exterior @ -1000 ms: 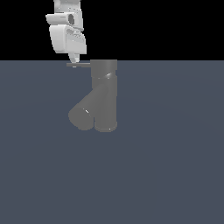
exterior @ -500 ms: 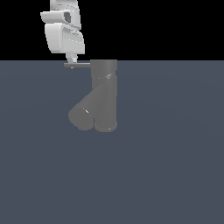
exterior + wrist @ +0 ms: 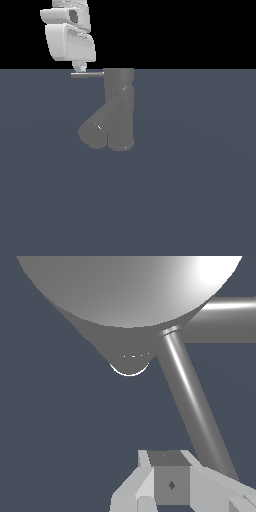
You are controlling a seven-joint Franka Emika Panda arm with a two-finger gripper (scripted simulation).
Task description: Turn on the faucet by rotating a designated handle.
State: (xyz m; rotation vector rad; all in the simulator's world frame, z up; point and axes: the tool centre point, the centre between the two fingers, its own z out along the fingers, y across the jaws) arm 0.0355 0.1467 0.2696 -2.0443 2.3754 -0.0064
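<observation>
gripper (image 3: 78, 67) tip pushing the handle (image 3: 88, 75) of the faucet (image 3: 120, 110)

Exterior: level side view — wrist: close-up.

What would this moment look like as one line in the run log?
phase: at handle | gripper: against side of outer part of handle, open/shut unclear | handle: sticks out from faucet cap toward exterior view's left | contact: yes

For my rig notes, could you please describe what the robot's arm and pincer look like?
The arm is glossy white, built of rounded blocky shells with a dark recess near its upper part. The pincer is small and pale grey, with faceted angular fingers and a darker grey square block between them.
</observation>
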